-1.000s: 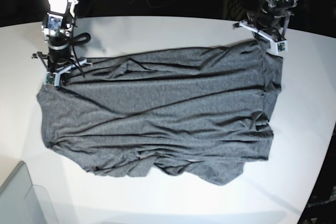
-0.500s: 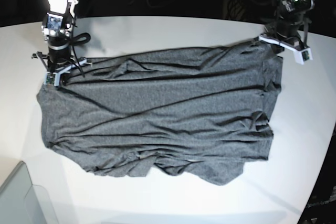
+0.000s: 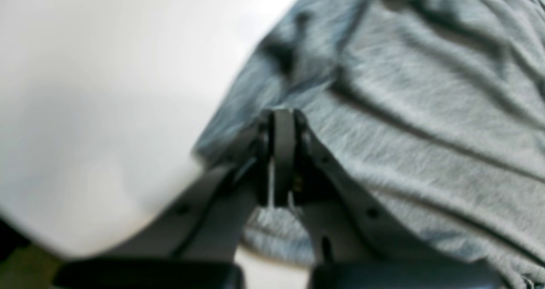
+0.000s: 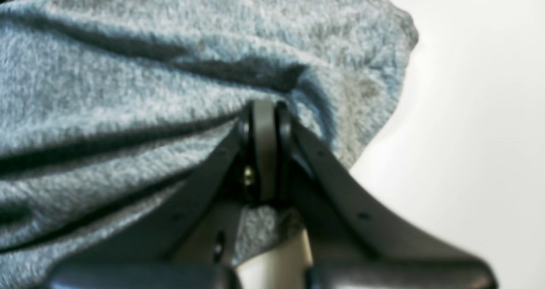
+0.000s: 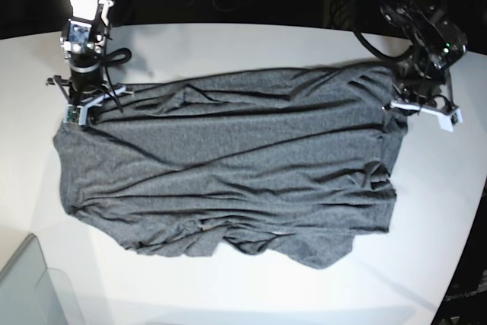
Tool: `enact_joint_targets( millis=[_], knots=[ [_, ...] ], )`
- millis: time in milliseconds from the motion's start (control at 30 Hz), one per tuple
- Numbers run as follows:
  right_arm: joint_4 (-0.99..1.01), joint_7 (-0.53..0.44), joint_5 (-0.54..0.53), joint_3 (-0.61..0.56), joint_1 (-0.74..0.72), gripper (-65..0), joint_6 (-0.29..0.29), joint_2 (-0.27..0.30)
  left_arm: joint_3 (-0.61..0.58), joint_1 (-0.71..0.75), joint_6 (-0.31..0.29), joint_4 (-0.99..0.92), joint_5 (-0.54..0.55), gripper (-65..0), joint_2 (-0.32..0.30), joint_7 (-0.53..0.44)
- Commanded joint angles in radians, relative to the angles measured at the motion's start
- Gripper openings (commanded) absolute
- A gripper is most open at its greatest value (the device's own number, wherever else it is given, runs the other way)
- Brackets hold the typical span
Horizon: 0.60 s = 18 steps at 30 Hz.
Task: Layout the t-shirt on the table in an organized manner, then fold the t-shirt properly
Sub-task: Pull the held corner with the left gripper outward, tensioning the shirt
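Both claws, left claw [image 3: 283, 123] and right claw [image 4: 264, 110], pinch the t-shirt [image 5: 228, 165], edges blurred.

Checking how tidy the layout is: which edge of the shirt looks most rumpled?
The t-shirt edge nearest the camera: it bunches into folds and dips unevenly, while the far edge between the two end effectors runs fairly straight.

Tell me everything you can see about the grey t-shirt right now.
The t-shirt is dark heather-grey soft knit, plain, no print. It lies spread wide and mostly flat on the white table, creased with long wrinkles, its near edge bunched. The left gripper is shut on one far corner, the right gripper on the other.
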<state>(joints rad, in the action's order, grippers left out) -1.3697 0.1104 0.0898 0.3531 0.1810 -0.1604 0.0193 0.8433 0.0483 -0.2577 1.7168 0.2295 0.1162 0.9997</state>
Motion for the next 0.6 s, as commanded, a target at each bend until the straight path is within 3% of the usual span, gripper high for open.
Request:
enact_joint_targets(
  millis=[0,133,300,400,567],
  knots=[
    [-0.001,0.045,0.008,0.001,0.004,-65.0,0.003,0.003,0.0,-0.024,0.005,-0.014,0.001,-64.5,-0.019,-0.014],
    [-0.004,0.045,0.008,0.002,0.004,-65.0,0.003,0.003,0.011,-0.054,0.005,-0.099,0.008,-61.1,-0.051,-0.014],
    [-0.001,0.045,0.008,0.004,0.004,-65.0,0.003,0.006,0.081,-0.051,0.004,-0.09,0.014,-35.8,-0.066,-0.014],
    [-0.001,0.045,0.008,0.002,0.004,-65.0,0.003,0.005,0.126,-0.032,-0.002,-0.03,0.052,-24.6,-0.062,0.0],
    [-0.001,0.045,0.008,0.001,0.004,-65.0,0.003,0.003,0.173,0.054,-0.002,0.096,0.229,-22.9,-0.063,0.127]
  ],
)
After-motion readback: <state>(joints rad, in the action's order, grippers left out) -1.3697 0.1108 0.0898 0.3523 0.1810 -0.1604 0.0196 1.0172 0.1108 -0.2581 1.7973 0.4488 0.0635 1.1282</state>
